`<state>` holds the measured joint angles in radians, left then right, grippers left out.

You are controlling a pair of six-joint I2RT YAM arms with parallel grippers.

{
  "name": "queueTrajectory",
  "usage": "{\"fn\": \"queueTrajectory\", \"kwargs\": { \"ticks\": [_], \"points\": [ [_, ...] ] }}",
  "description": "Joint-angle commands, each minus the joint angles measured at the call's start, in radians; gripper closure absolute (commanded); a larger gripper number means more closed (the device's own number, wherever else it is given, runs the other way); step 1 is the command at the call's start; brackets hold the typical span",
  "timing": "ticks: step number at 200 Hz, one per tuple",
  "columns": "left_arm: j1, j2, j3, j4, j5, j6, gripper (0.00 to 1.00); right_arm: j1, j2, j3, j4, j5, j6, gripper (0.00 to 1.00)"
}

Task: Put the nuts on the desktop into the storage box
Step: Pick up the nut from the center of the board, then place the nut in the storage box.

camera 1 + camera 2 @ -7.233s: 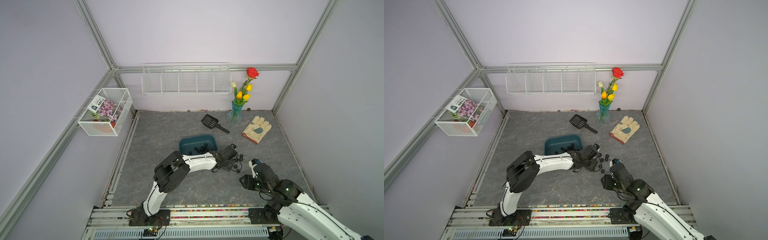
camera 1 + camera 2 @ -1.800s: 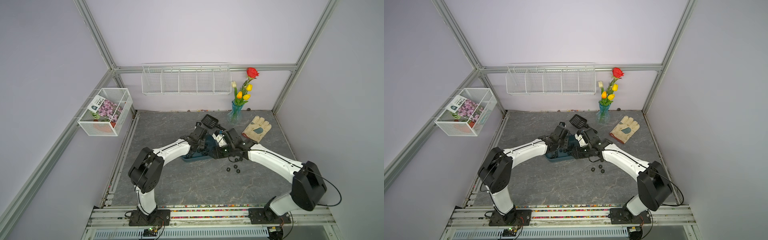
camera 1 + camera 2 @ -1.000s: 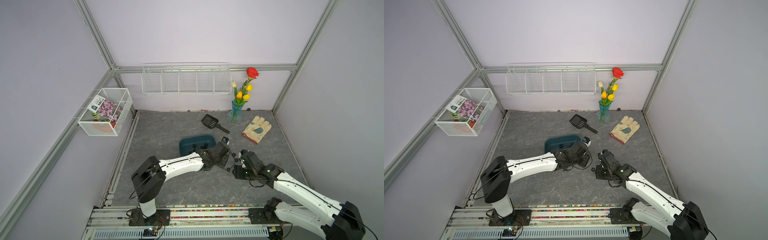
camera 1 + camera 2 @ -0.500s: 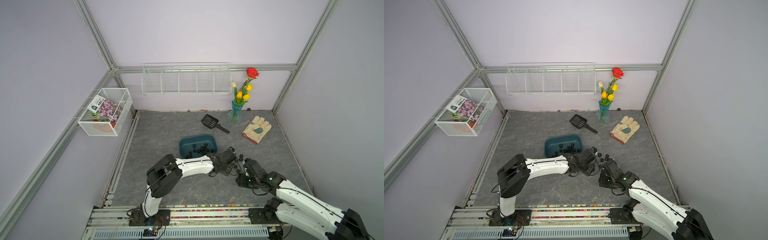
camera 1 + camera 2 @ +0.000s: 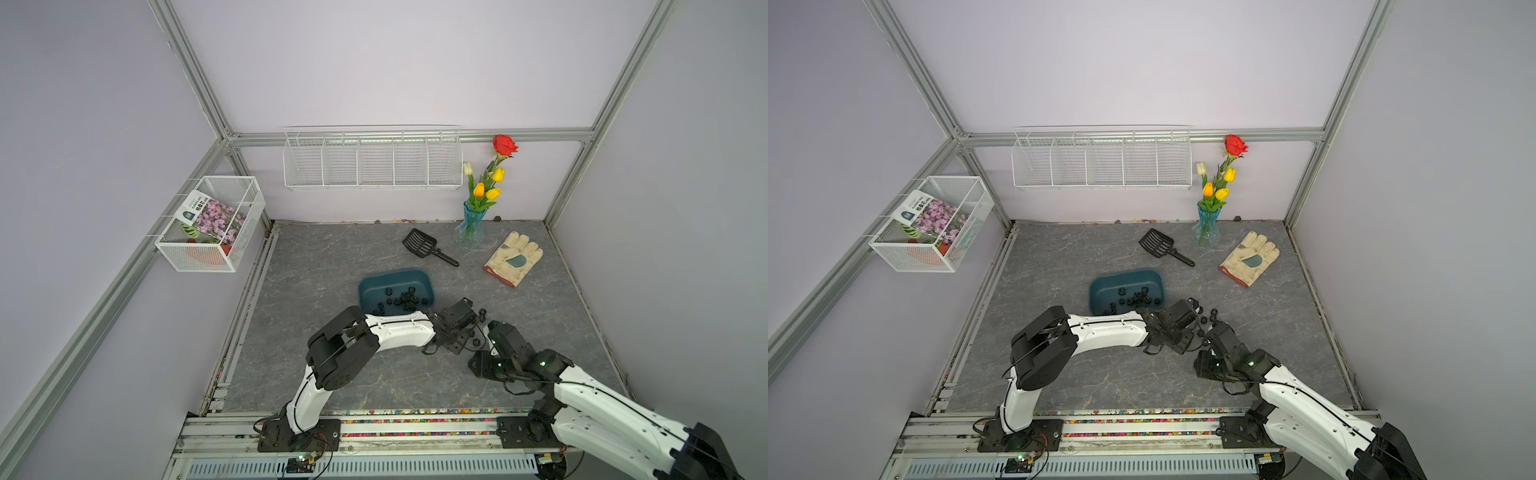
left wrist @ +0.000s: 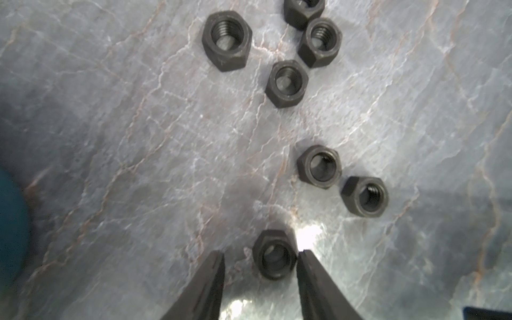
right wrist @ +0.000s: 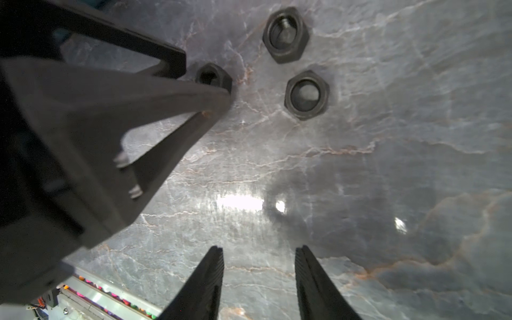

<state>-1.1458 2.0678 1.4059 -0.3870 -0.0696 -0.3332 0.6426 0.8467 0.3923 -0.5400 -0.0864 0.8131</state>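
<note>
Both tools have come away from the storage box (image 5: 376, 286), over which they met shortly before: the left tool (image 6: 260, 252) now stands released astride one nut (image 6: 274, 255) on the worktop (image 6: 138, 138), one fingertip (image 6: 306, 261) touching it, the other just clear. Beside it the right tool (image 7: 259, 249) hangs released above the worktop, near two loose nuts (image 7: 306, 94). More nuts (image 5: 401, 300) lie in the storage box.

Probably a robot lab cell, aluminium frame (image 5: 196, 79), plain lilac walls (image 5: 374, 62), two arms (image 5: 399, 330) on rail (image 5: 415, 432)
</note>
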Motion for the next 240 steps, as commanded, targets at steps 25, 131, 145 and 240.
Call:
{"fn": "queueTrajectory", "kwargs": {
  "ticks": [25, 131, 145, 240],
  "points": [
    [-0.006, 0.046, 0.048, -0.008, 0.006, -0.019, 0.53, -0.003, -0.003, -0.021, 0.020, -0.007, 0.013, 0.53],
    [-0.028, 0.104, 0.123, -0.162, -0.135, -0.048, 0.62, -0.002, -0.007, -0.019, 0.021, -0.005, 0.012, 0.53],
    [-0.036, 0.112, 0.130, -0.186, -0.150, -0.048, 0.62, -0.002, -0.008, -0.019, 0.020, -0.004, 0.013, 0.53],
    [-0.045, 0.130, 0.124, -0.190, -0.141, -0.058, 0.85, -0.002, -0.021, -0.019, 0.016, -0.008, 0.014, 0.53]
  ]
}}
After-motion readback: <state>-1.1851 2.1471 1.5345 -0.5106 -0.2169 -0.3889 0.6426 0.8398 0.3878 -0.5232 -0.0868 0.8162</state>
